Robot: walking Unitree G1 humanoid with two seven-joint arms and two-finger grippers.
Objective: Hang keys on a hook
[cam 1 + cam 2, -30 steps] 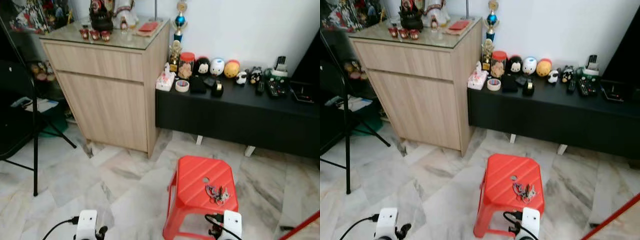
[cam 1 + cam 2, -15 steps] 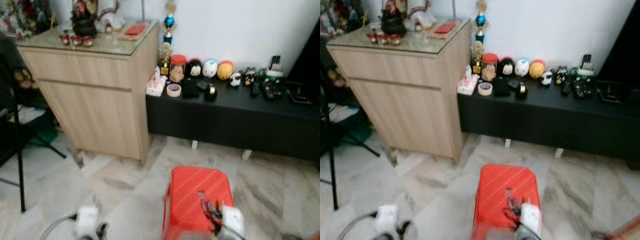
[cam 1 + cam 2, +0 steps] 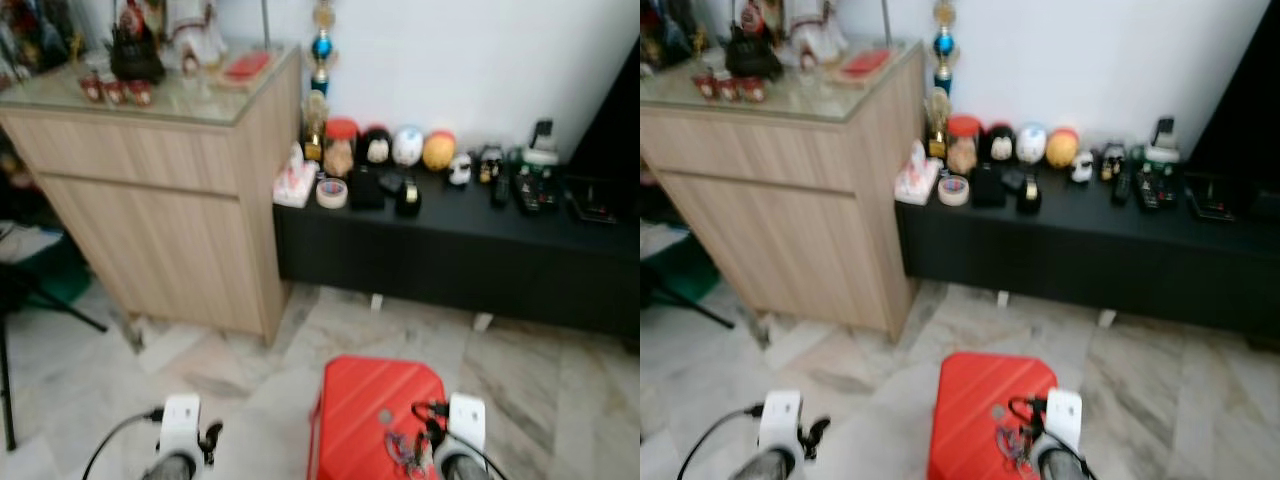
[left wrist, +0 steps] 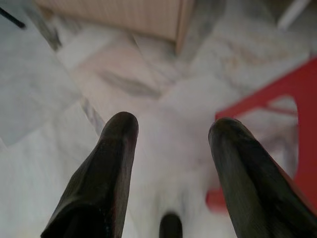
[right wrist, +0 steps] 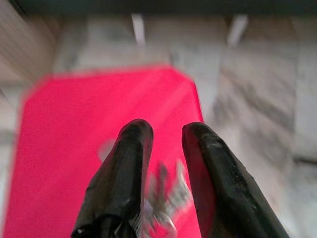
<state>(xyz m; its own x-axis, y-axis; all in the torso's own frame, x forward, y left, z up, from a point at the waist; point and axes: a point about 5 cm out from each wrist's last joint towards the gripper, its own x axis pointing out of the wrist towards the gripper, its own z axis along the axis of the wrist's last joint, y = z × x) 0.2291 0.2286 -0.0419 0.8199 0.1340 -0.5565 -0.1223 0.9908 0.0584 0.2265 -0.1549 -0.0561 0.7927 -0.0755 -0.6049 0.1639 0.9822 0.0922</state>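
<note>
Bunch of metal keys (image 3: 403, 449) on the red plastic stool (image 3: 360, 400), just at 9 o'clock of your right gripper (image 5: 166, 131), fingers slightly apart, keys between; left gripper (image 4: 171, 131) spread, farther

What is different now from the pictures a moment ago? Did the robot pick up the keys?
Mostly the camera moved: the whole scene shifted as the robot stepped closer to the red stool. The right gripper now hovers just over the keys, its fingers a little apart, not holding them. The keys lie on the stool as before. The left gripper hangs open over the floor.
</note>
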